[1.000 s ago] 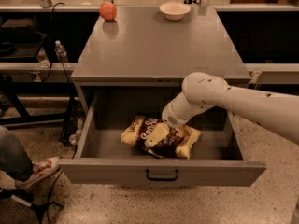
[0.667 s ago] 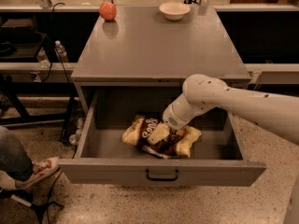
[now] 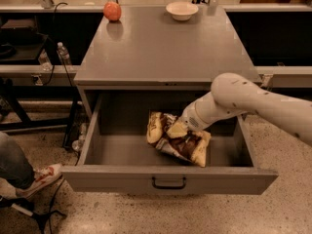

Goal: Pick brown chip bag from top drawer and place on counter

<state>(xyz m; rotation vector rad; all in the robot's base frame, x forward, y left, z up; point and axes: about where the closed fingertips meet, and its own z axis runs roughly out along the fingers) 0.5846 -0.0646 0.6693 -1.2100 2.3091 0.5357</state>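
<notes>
The top drawer (image 3: 122, 172) is pulled wide open, with its black handle (image 3: 168, 183) at the front. The brown chip bag (image 3: 187, 146) is inside it, right of the middle, dark brown with pale tan ends and tilted. My gripper (image 3: 179, 129) reaches down into the drawer from the right, on the end of my white arm (image 3: 234, 96). It is shut on the upper part of the bag. The grey counter (image 3: 165, 48) lies above the drawer.
An orange-red fruit (image 3: 112, 10) and a white bowl (image 3: 182, 9) stand at the counter's far edge. A person's leg and shoe (image 3: 41, 177) are on the floor at the left. A water bottle (image 3: 63, 55) stands on a low shelf to the left.
My arm and gripper have moved to the right inside the drawer, and the brown chip bag has moved right with them and tipped up a little.
</notes>
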